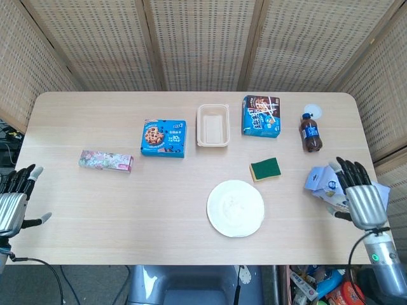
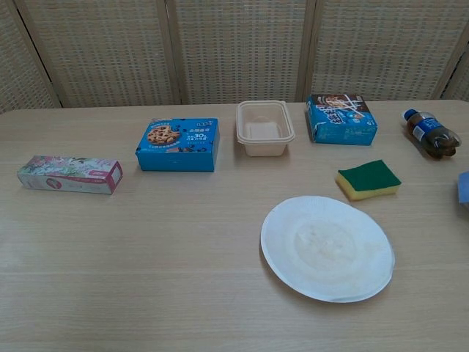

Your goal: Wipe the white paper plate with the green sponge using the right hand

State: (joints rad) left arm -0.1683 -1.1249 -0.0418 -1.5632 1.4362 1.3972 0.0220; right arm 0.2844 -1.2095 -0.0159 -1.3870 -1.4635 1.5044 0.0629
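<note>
The green sponge [image 1: 265, 169] [image 2: 368, 179], yellow underneath, lies flat on the table just beyond the right side of the white paper plate [image 1: 235, 208] [image 2: 327, 246]. Nothing touches it. My right hand [image 1: 360, 194] is far off to the right, over the white bag at the table's edge, fingers spread and empty. My left hand [image 1: 14, 198] hovers off the table's left edge, also spread and empty. Neither hand shows in the chest view.
Along the back are a blue cookie box [image 1: 164, 138], a beige tray [image 1: 212, 125], a blue snack box [image 1: 261, 116] and a cola bottle [image 1: 310, 133]. A floral packet [image 1: 105, 161] lies at the left, a white bag [image 1: 324, 184] at the right.
</note>
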